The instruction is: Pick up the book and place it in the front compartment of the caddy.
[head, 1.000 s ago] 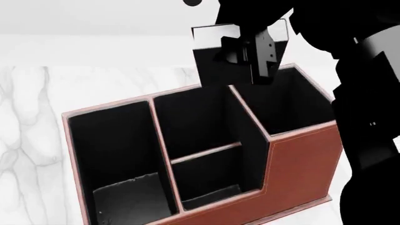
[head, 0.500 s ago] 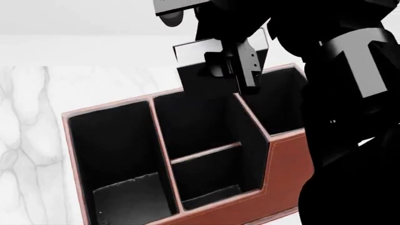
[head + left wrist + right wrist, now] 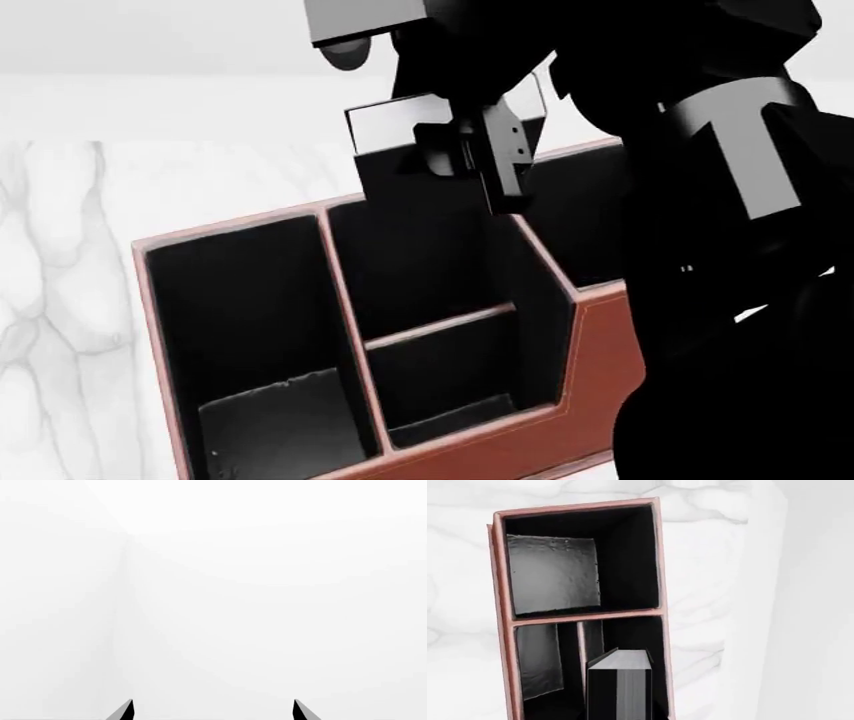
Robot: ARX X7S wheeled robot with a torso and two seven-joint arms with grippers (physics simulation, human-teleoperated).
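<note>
Pincer grip on the book (image 3: pixel 400 150) is kept by the right pincer (image 3: pixel 467 160), whose jaws are pressed onto the cover so that the book hangs upright, edge-down, ready to be lowered into a cell rather than laid flat. Largest in the scene, the marble bench (image 3: pixel 54 260) carries the caddy (image 3: pixel 601 400), whose reddish-brown walls and black lining are seen open-topped below the load. The book is held above the caddy's rim, roughly over the rear middle cell; the front compartment (image 3: pixel 441 380), behind the low thin partition, appears to lie nearer the robot, so a short shift toward it is judged necessary. The left pincer (image 3: pixel 212 711) is seen spread and empty against blank white, kept clear of the work.
</note>
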